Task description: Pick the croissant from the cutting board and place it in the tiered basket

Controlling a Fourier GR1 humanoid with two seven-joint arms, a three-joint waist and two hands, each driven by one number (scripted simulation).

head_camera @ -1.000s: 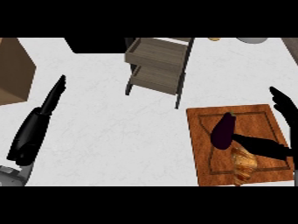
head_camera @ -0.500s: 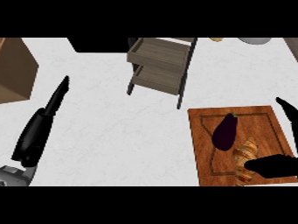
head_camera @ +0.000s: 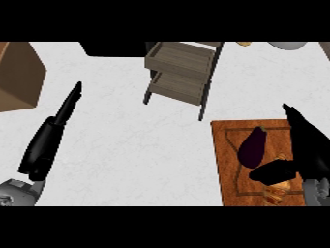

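Observation:
The croissant (head_camera: pixel 278 190) lies at the near end of the wooden cutting board (head_camera: pixel 228 167), at the lower right. My right hand (head_camera: pixel 314 150) hangs over the board's right side with its fingers straight and pointing away. Its thumb (head_camera: pixel 273 170) reaches left across the top of the croissant and hides part of it. A dark purple eggplant (head_camera: pixel 251 147) lies on the board just beyond the thumb. The wooden tiered basket (head_camera: pixel 182 72) stands at the back centre, away from both hands. My left hand (head_camera: pixel 47 140) rests open at the left, fingers pointing away.
A brown wooden box (head_camera: pixel 3 77) stands at the far left edge. A dark object (head_camera: pixel 113 48) sits behind the basket, and a grey bowl (head_camera: pixel 289 45) shows at the back right. White counter (head_camera: pixel 125 145) lies between the left hand and the board.
My right hand has moved left, further over the board, and its thumb now lies across the croissant. The left hand has barely moved.

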